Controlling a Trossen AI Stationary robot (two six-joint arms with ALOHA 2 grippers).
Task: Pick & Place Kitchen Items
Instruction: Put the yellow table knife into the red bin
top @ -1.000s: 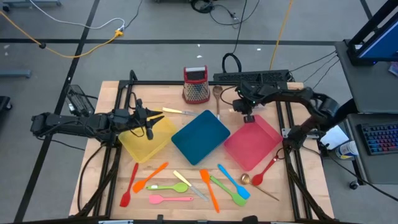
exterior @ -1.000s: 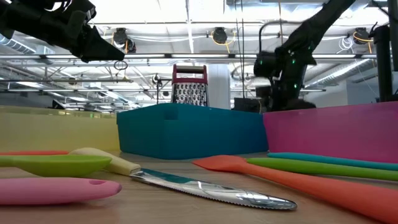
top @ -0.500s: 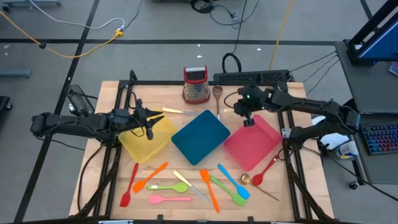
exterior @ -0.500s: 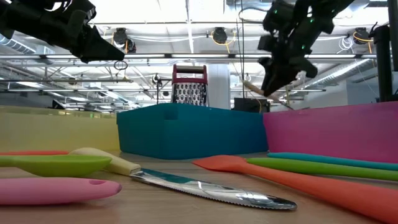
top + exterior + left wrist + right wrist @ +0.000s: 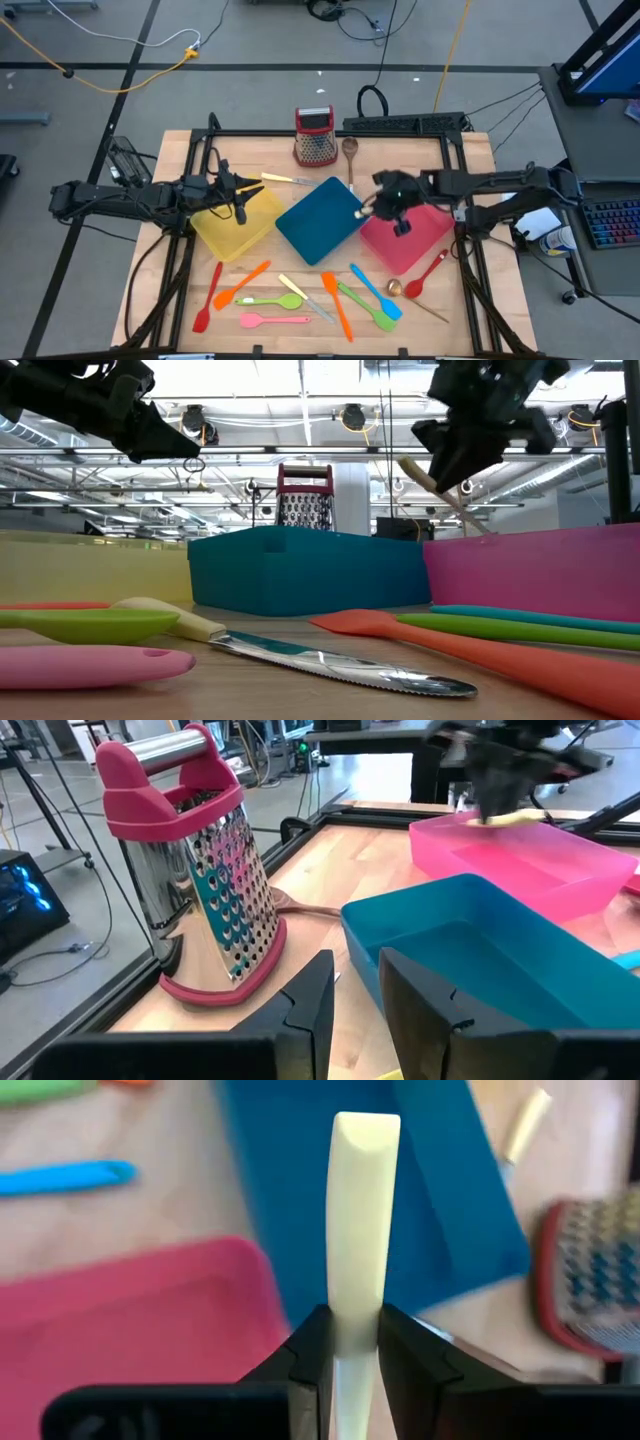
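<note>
We see the pale handle (image 5: 362,1230) of the utensil pinched in the right gripper (image 5: 340,1345); its thin blade sticks out past the fingers in the low view, so it looks like a knife. In the left wrist view that gripper (image 5: 495,775) is a dark blur over the pink tray (image 5: 560,860). In the low view the picture's edges cut off the pink spatula (image 5: 85,665) and 3 long handles (orange, green, blue). Near the table's front edge, the high view shows some cutlery (image 5: 322,308) too small to identify.
</note>
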